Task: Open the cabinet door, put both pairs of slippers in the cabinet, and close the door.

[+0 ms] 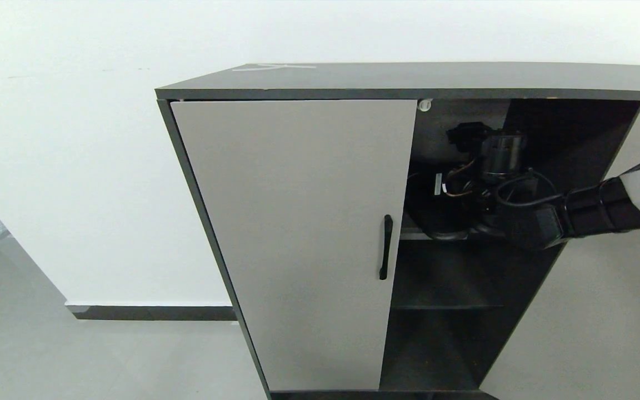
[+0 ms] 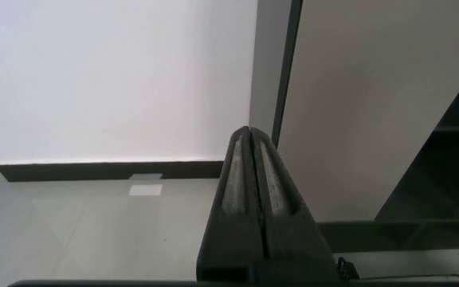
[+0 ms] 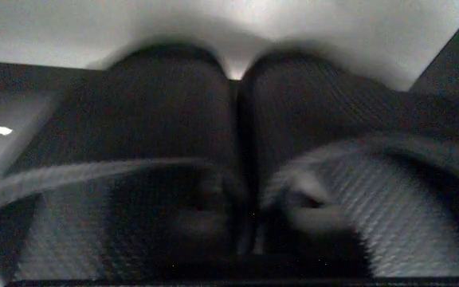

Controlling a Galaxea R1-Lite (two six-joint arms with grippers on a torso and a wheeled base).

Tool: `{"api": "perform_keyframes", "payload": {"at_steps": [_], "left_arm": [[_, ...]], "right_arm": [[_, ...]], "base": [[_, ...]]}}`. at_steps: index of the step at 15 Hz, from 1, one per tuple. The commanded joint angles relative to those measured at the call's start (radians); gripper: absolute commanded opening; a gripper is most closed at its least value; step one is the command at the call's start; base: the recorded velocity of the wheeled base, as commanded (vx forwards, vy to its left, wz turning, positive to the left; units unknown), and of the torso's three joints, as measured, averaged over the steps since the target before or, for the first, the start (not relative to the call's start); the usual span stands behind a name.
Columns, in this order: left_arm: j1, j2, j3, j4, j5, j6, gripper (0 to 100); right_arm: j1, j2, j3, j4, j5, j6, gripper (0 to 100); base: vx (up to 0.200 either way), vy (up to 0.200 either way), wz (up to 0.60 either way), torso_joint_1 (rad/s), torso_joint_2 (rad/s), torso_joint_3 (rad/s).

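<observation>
Left gripper (image 2: 249,135): fingers pressed together, holding nothing, lower centre of frame | Right gripper (image 1: 453,219): inside cabinet (image 1: 409,78), upper right, grip cannot be told | Slippers (image 3: 174,119): dark pair, close before it.

Grey floor (image 1: 103,355) carries dark cabinet (image 1: 436,78), standing against white wall (image 1: 75,139). Inside open right half, three boards: upper shelf (image 1: 412,235), middle shelf (image 1: 442,305), bottom board (image 1: 425,369). At upper shelf, pair of dark slippers (image 3: 166,143), side by side, touching each other; contact with board hard to tell.
</observation>
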Motion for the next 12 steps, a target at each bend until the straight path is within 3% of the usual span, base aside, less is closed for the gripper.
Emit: {"api": "perform_keyframes", "payload": {"at_steps": [1, 10, 11, 12], "left_arm": [[0.0, 0.001, 0.0, 0.0, 0.0, -0.001, 0], [0.0, 0.001, -0.001, 0.0, 0.0, -0.001, 0], [0.0, 0.001, 0.0, 0.0, 0.0, -0.001, 0], [0.0, 0.001, -0.001, 0.0, 0.0, -0.001, 0]], "right_arm": [[0.008, -0.054, 0.046, -0.001, 0.019, 0.011, 100], [0.086, -0.468, 0.464, -0.007, 0.035, 0.02, 100], [0.106, -0.514, 0.51, -0.007, 0.041, 0.019, 100], [0.15, -0.651, 0.632, -0.007, 0.133, 0.019, 100]], "base": [[0.0, 0.0, 0.0, 0.0, 0.0, 0.0], [0.0, 0.0, 0.0, 0.0, 0.0, 0.0], [-0.2, 0.0, 0.0, 0.002, 0.0, -0.002], [-0.2, 0.0, 0.0, 0.002, 0.0, 0.007]]}}
